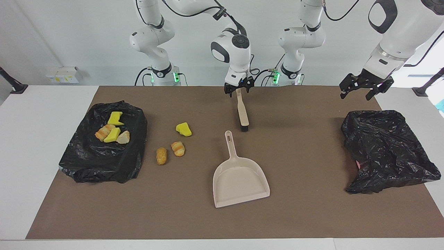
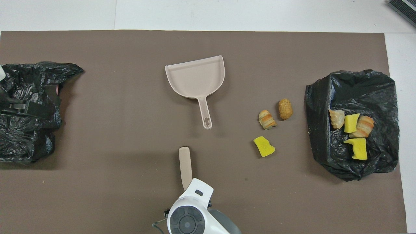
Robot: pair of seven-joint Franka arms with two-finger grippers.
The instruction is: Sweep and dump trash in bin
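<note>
Three trash scraps lie on the brown mat: a yellow chunk, a striped pastry piece and a brown piece. Several more scraps lie on a black bag at the right arm's end. The beige dustpan lies mid-mat, its handle toward the robots. My right gripper is open over the handle of a beige brush, bristles down by the dustpan's handle. My left gripper is open over the second black bag.
A second crumpled black bag lies at the left arm's end of the mat. The brown mat covers most of the white table. In the overhead view my right arm's wrist hides its gripper.
</note>
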